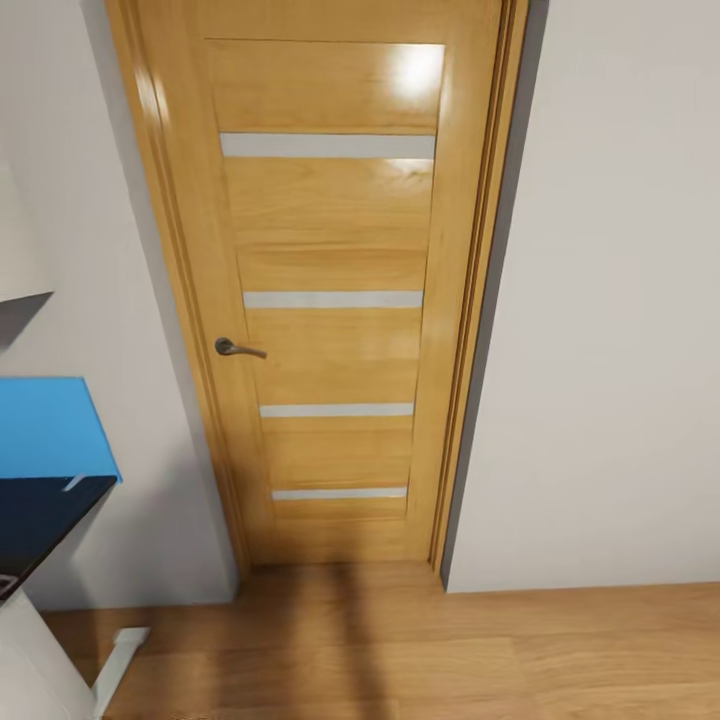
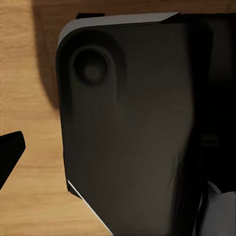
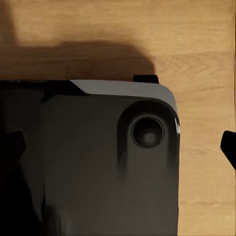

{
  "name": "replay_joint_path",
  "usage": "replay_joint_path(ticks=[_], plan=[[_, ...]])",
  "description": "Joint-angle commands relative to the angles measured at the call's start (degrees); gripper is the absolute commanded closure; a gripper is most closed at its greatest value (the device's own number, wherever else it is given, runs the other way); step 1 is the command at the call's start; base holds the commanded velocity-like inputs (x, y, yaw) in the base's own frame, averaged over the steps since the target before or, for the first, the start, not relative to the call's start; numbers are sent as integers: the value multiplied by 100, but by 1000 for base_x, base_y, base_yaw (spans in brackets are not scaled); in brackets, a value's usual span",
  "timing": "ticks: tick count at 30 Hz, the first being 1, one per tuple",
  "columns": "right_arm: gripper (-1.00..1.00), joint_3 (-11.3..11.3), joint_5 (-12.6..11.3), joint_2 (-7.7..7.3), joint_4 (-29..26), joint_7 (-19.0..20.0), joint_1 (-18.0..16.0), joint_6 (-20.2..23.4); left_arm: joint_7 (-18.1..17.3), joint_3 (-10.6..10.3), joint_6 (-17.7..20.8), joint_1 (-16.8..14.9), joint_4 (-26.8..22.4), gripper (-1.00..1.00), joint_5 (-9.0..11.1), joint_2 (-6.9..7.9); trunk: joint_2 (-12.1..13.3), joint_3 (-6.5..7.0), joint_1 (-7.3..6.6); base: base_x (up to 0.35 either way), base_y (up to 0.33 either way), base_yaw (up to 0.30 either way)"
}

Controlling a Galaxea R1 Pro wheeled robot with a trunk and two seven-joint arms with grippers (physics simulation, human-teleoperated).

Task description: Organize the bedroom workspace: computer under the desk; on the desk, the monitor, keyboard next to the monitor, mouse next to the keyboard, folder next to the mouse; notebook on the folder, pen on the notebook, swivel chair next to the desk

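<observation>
Nearest us, both wrist views look down on the robot's dark base (image 2: 132,142) over the wooden floor (image 2: 29,206); a dark fingertip edges each frame, so we cannot tell whether either tool is spread or pressed together. At the head view's left edge, the glossy black desk (image 1: 40,520) carries a blue panel (image 1: 50,430). Beyond stands a closed wooden door (image 1: 330,300) with a lever handle (image 1: 238,348), so we judge the base should swing left toward the desk, arms tucked clear of its white leg (image 1: 118,655).
</observation>
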Motion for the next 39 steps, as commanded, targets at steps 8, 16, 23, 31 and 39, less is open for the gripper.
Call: replay_joint_path(ticks=[8,16,23,31,39], plan=[[-100,-1,-5,8,4,-2,-2,-261,3,4,-3,-4,1,-100,1,0,319,138,-176,0,0,231],[-100,1,-4,11,4,-2,-2,-311,3,7,-3,-4,1,-100,1,0,639,282,-352,0,0,257],[-100,4,-3,11,4,-2,-2,-357,3,0,-3,-4,1,-100,3,-5,920,407,-506,0,0,261],[-100,8,-3,10,4,-2,-2,-648,3,-6,-3,-4,-11,-100,2,-5,1241,551,-682,0,0,261],[-100,9,-3,11,2,-2,-2,-897,-19,-4,-5,-4,-196,-100,7,-5,1241,551,-682,0,0,261]])
